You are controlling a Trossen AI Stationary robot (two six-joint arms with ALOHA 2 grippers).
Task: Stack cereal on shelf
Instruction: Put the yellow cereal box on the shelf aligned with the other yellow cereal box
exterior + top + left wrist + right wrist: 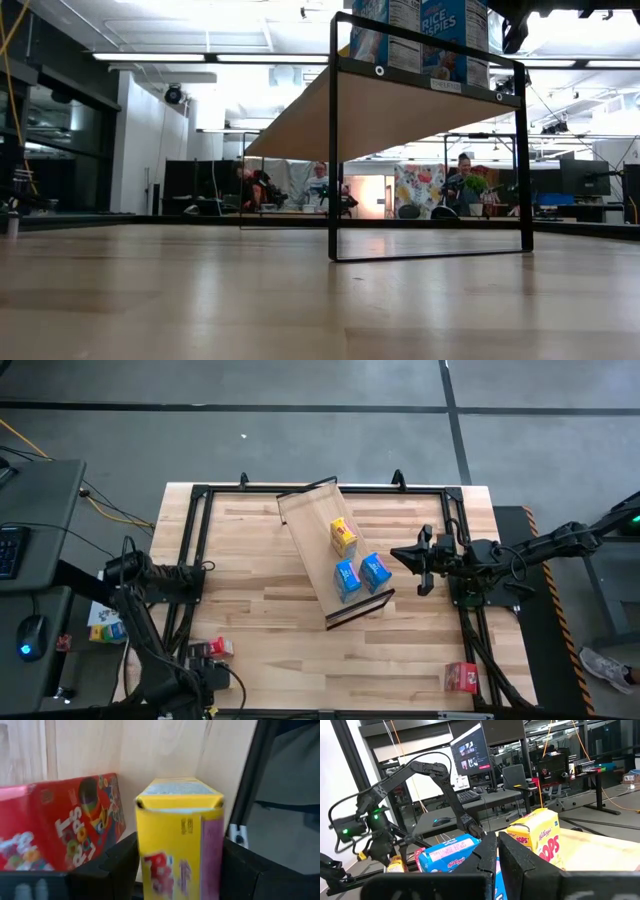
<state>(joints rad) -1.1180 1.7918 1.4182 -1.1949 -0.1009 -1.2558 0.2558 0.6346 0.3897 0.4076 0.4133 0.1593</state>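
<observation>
A light butcher-block tabletop (270,620) filled the overhead view, edged by a thin black metal frame. On it, turned at an angle, lay the shelf (305,525), a long light-wood board with a thin dark frame and raised end rails. Three small cardboard cereal boxes stood on the shelf: a yellow box (343,536) near the middle, and two blue boxes (347,577) (376,571) side by side closer to the shelf's near end. From table height, the shelf's dark end frame (430,150) rose from the tabletop with box bottoms showing at the very top of the picture.

The right gripper (424,561) hovered just beside the shelf on its right, close to the blue boxes, its two dark fingers (517,852) pressed together and holding nothing. Its wrist camera looked across one blue box (447,852) and the yellow box (537,837) toward desks and monitors in the room.

The left gripper (205,680) sat at the near left corner of the table. Its wrist view showed a second yellow cereal box (180,837) standing between its two dark fingers (112,867), which sat partly spread against the box's sides, gripping it. A red cereal box (60,822) lay just beside it on the wood. Another red box (461,677) rested near the table's near right corner, well apart from the shelf.

Beyond the table, people (320,185) sat at desks in the background.
</observation>
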